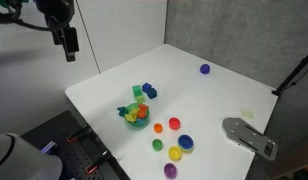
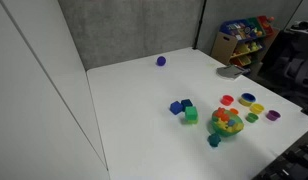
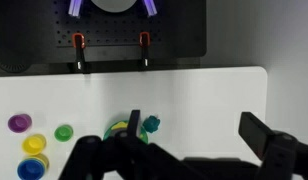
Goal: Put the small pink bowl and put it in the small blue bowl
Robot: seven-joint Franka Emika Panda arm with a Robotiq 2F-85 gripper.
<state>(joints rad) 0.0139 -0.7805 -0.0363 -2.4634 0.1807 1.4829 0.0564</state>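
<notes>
Upper left in an exterior view: gripper (image 1: 69,52) hangs clear of the white table (image 1: 224,95), touching nothing. Wrist view shows its fingers (image 3: 262,132) spread wide, nothing between them. Small pink bowl (image 1: 175,123) sits lower centre, just beside small blue bowl (image 1: 185,142), near toy pile (image 1: 137,110).

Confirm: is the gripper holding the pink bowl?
No, in an exterior view the gripper hangs high up, far from the pink bowl resting on the table.

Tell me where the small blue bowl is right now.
In an exterior view the small blue bowl sits between the pink bowl and the yellow bowl, right of the colourful toy pile.
</notes>
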